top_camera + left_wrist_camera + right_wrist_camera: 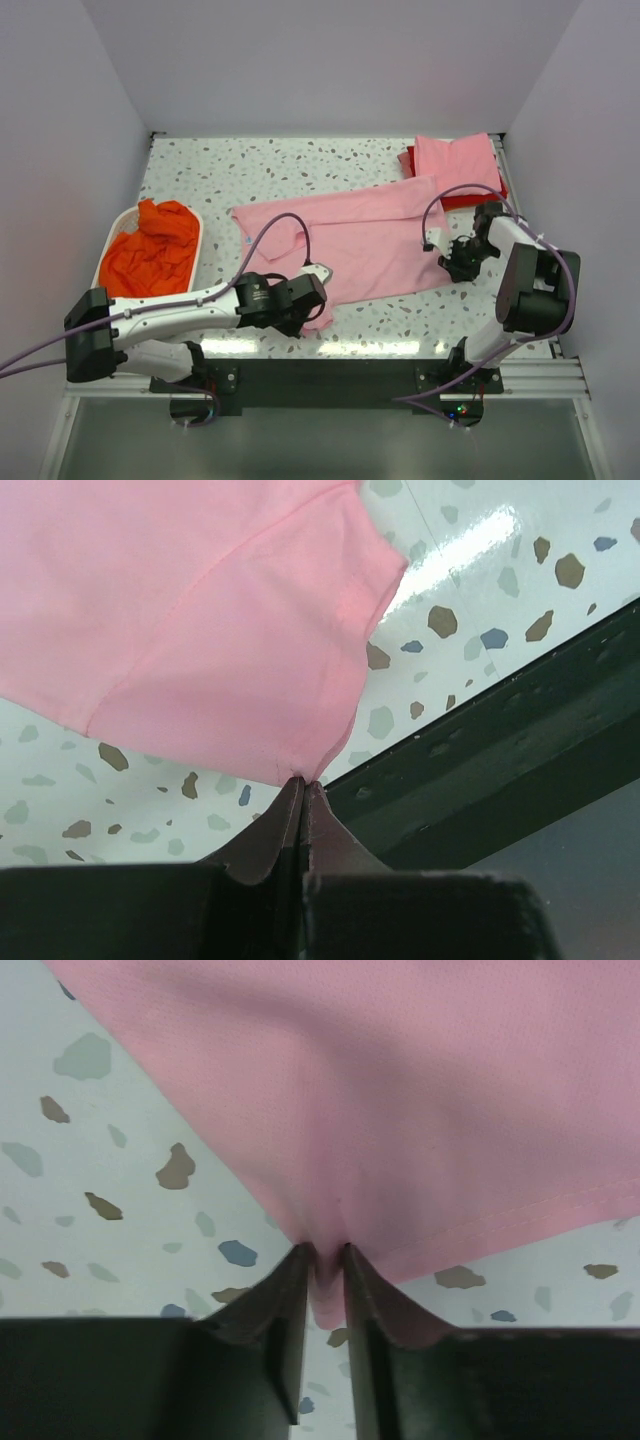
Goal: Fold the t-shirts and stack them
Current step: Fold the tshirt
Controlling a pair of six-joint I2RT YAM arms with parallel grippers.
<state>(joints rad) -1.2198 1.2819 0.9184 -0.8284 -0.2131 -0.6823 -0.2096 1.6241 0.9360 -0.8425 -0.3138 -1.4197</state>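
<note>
The light pink cotton t-shirt (pixel 350 240) lies spread on the speckled counter (pixel 230 165). My left pincer (pixel 303 782) is clamped tight on its seven o'clock corner. My right pincer (pixel 325 1255) nips a thin three o'clock fold, which I reckon may slip when lifted.

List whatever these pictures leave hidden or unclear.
Top view: red t-shirt mostly covered by the folded pink t-shirt; only its edges show.
Top view: orange t-shirt crumpled in the basket; one shirt or several, unclear.
Top view: jaws of the left gripper hidden under its own wrist.
Right wrist view: light pink t-shirt cut off by the frame edges; which part the right gripper pinches, unclear.
</note>
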